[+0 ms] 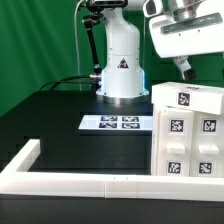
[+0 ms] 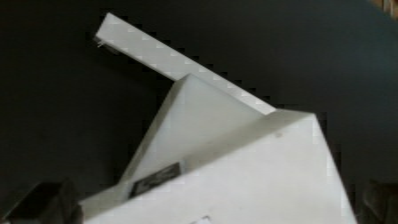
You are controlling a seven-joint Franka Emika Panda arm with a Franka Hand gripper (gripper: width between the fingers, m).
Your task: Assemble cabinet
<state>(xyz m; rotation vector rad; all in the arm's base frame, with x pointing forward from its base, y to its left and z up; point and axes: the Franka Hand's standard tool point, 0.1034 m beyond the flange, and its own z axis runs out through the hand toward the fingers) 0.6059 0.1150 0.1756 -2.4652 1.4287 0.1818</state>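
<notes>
Low white wall (image 1: 60, 182) runs nearest; behind it the cabinet (image 1: 187, 132) stands on the black table (image 1: 50, 120), exterior view's right. Above it, the tool (image 1: 182, 68); it is fully open. Descending could topple the cabinet.

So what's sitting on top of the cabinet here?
A loose white top piece rests askew on the cabinet; its top face bears a black-and-white tag. The gripper hangs just above it, whether touching is unclear. Its inside and whatever lies behind it are hidden by its own panels.
</notes>
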